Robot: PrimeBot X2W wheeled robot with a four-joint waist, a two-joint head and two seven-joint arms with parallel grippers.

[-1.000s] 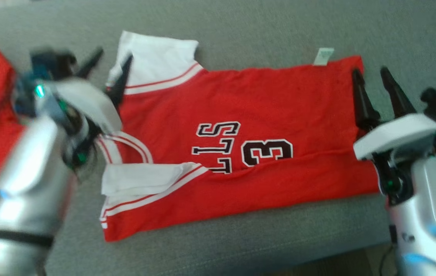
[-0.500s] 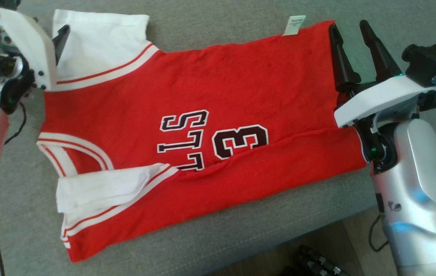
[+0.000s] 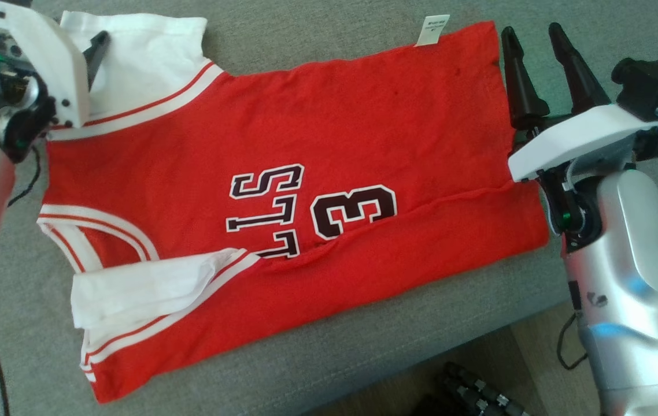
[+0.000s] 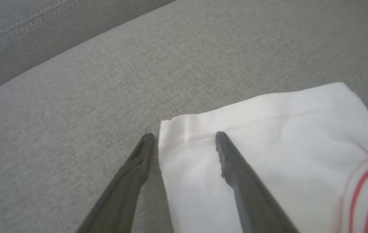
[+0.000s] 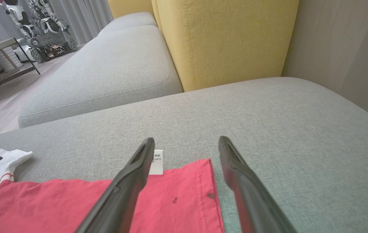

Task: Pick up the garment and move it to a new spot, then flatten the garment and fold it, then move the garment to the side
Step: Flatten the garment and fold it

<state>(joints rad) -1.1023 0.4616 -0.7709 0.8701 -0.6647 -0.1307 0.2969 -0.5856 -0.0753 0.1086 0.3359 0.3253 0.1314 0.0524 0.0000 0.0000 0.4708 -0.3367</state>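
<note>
Head view: the red jersey (image 3: 283,173) lies spread flat on the grey sofa cushion (image 3: 306,358), printed side up. Its lower long edge is folded over and a care label (image 3: 432,29) sticks out at the far hem. The left gripper (image 4: 184,136) is spread wide and grasps nothing, one finger over the corner of the white sleeve (image 4: 268,145), the other over bare cushion. The right gripper (image 3: 531,29) is likewise spread and empty, straddling the hem corner. A yellow backrest (image 5: 229,38) stands beyond.
</note>
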